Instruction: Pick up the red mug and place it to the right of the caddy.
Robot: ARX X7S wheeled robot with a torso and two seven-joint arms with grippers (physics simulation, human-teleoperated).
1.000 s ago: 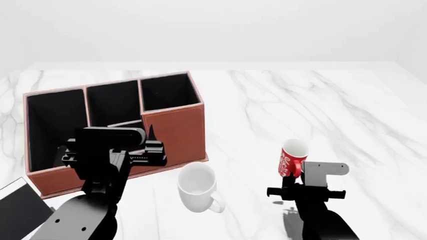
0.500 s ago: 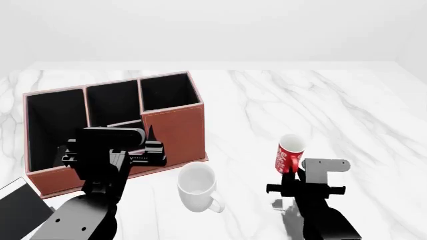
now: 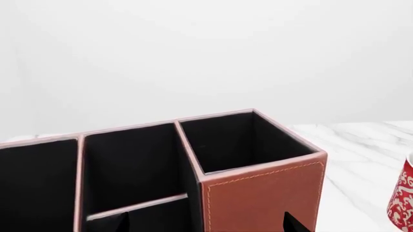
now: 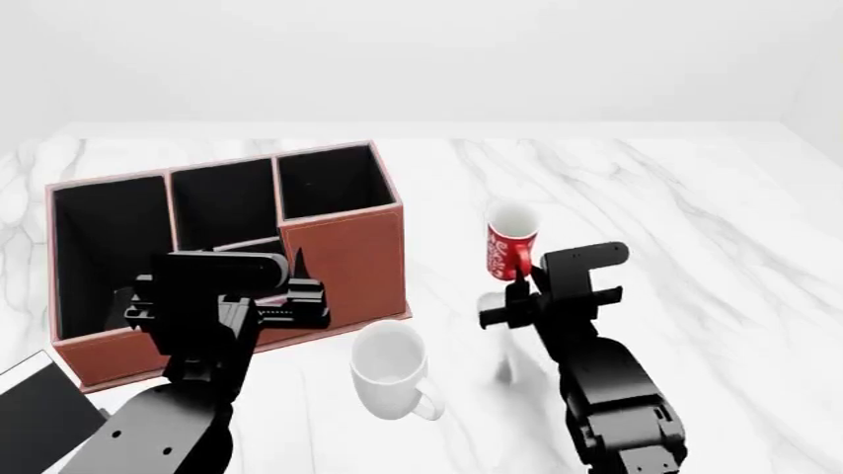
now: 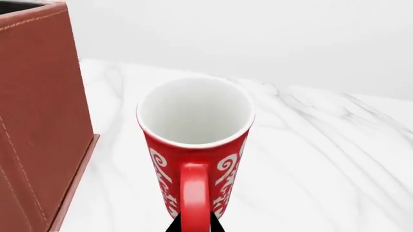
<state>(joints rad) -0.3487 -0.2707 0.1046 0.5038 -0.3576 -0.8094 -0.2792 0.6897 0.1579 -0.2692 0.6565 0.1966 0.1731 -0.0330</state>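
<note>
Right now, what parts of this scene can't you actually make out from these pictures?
- Right gripper fingertips: head view, behind the red mug; right wrist view shows only dark tips at the handle.
- Left gripper: frame edge cuts it off in its wrist view.
- Caddy lower front: head view, left arm covers it.
- Whether the mug touches the table: its base is hidden.

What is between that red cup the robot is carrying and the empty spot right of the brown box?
Nothing visible. The red mug, in the right pincer, hangs over bare marble beside the caddy; the white mug sits nearer, off the path.
</note>
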